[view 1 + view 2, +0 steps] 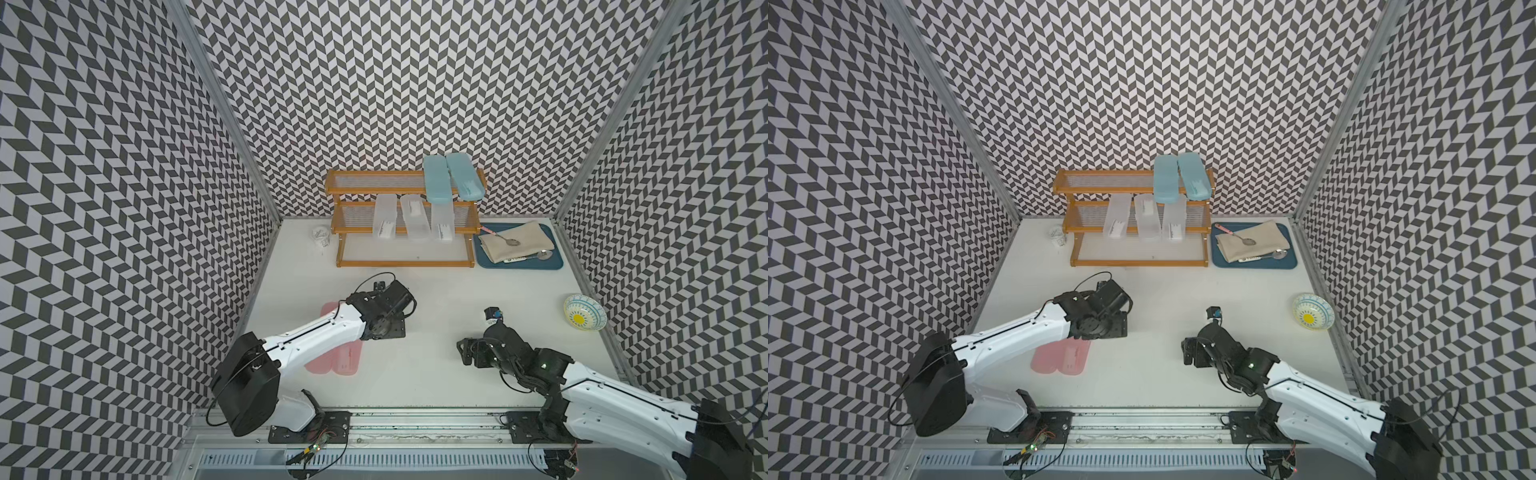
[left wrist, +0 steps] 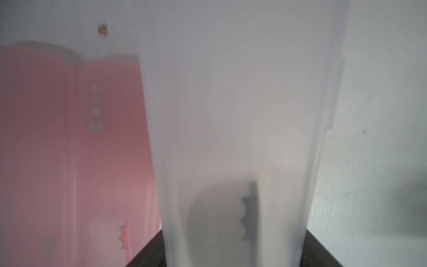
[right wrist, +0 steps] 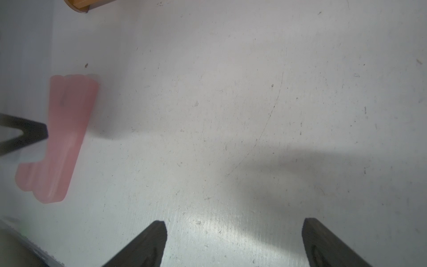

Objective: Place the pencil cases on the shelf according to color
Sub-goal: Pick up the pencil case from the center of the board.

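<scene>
The left arm (image 1: 316, 336) reached forward from its base with the wrist bent downward, and the left gripper (image 1: 384, 326) was clamped on a frosted pencil case (image 2: 231, 115). The right arm (image 1: 602, 395) was folded low and angled toward the middle. The right gripper (image 3: 234, 227) had its jaws spread wide and held nothing.

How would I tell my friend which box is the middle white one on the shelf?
Find the orange wooden shelf at the back of the table. Three frosted white cases lie on its middle step; take the centre case. Its label sits at the far end, while the left case and the right case have theirs at the near end.
</scene>
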You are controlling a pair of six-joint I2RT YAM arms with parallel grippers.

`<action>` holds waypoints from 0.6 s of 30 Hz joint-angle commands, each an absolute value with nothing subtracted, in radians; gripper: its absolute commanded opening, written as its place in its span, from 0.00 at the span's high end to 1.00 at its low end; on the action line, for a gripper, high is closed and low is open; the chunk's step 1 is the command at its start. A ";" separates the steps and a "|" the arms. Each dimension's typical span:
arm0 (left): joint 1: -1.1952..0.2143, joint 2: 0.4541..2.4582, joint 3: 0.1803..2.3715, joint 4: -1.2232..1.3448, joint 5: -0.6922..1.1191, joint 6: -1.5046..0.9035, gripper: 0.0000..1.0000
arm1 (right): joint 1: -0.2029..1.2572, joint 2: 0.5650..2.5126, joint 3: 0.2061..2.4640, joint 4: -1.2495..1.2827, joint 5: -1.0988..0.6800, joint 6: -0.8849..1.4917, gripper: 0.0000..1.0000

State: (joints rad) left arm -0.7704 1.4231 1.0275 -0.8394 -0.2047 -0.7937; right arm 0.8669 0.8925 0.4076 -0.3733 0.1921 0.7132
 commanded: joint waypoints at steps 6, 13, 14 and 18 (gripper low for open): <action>-0.562 1.477 1.266 -0.859 -0.253 -0.501 0.37 | 0.862 0.953 0.477 -0.325 0.187 0.687 0.04; -0.441 1.525 1.337 -0.826 -0.217 -0.399 0.37 | 0.862 1.001 0.489 -0.291 0.167 0.682 0.04; -0.428 1.530 1.340 -0.813 -0.206 -0.384 0.37 | 0.862 1.005 0.488 -0.282 0.164 0.682 0.04; -0.366 1.577 1.384 -0.777 -0.160 -0.336 0.38 | 0.862 1.041 0.504 -0.258 0.147 0.671 0.04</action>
